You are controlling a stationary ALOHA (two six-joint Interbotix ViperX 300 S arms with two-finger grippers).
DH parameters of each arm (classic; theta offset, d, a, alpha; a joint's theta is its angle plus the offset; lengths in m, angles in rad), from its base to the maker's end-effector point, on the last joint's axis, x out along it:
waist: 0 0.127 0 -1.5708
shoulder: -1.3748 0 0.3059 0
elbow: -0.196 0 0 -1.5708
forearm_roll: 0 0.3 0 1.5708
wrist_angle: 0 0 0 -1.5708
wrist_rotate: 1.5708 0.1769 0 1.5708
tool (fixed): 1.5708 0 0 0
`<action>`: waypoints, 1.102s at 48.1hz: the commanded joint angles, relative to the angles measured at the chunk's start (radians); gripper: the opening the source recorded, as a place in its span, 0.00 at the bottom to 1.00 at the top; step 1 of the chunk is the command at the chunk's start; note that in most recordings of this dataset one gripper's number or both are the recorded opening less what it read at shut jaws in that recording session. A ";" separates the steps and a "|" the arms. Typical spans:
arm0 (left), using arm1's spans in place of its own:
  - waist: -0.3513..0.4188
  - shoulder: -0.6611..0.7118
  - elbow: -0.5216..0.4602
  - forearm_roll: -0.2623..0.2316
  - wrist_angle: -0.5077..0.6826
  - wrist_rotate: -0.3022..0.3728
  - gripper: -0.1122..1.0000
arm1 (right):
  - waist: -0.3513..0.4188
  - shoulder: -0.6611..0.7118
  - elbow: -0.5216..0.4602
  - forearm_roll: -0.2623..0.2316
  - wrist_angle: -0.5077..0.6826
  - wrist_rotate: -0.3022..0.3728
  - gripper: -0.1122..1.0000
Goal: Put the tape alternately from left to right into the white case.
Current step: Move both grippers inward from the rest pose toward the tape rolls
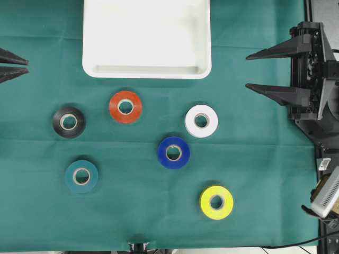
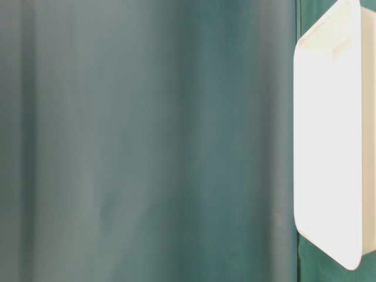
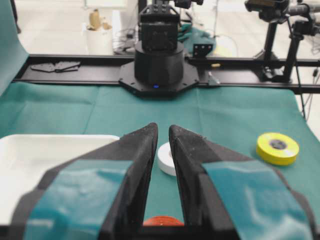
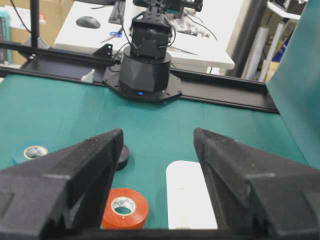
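Note:
The white case (image 1: 146, 71) lies at the top middle of the green cloth with nothing in it. Below it lie several rolls of tape: red-orange (image 1: 125, 107), black (image 1: 69, 121), teal (image 1: 81, 176), white (image 1: 201, 120), blue (image 1: 174, 152) and yellow (image 1: 216, 202). My left gripper (image 1: 26, 66) sits at the far left edge, slightly open and holding nothing. My right gripper (image 1: 248, 71) hovers at the right, open and empty, level with the case's lower edge. The left wrist view has the white roll (image 3: 165, 159) beyond the left gripper (image 3: 163, 131). The right wrist view has the red-orange roll (image 4: 125, 207) below the right gripper (image 4: 157, 134).
The green cloth (image 1: 265, 159) covers the table; its front edge runs along the bottom of the overhead view. The right arm's base (image 3: 159, 55) and the left arm's base (image 4: 147, 60) stand at opposite table ends. The table-level view holds only blurred cloth and the case (image 2: 329, 147).

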 commanded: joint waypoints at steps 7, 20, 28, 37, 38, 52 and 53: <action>-0.002 0.006 -0.015 -0.020 -0.044 0.005 0.16 | -0.011 0.040 -0.012 0.000 0.015 0.003 0.15; -0.003 0.034 -0.011 -0.023 -0.038 -0.005 0.12 | -0.011 0.094 -0.032 0.000 0.021 0.005 0.02; -0.003 0.054 -0.009 -0.023 -0.037 -0.006 0.12 | -0.014 0.094 -0.029 0.000 0.021 0.020 0.02; -0.012 0.089 -0.014 -0.023 -0.012 -0.005 0.12 | -0.018 0.094 -0.026 0.000 0.025 0.052 0.02; -0.012 0.092 -0.014 -0.023 -0.011 -0.005 0.12 | -0.020 0.094 -0.026 0.000 0.025 0.052 0.02; -0.017 0.103 -0.008 -0.023 -0.009 -0.003 0.66 | -0.020 0.094 -0.012 0.000 0.026 0.054 0.15; -0.015 0.103 -0.008 -0.023 -0.009 -0.003 0.71 | -0.020 0.094 -0.012 0.000 0.025 0.054 0.18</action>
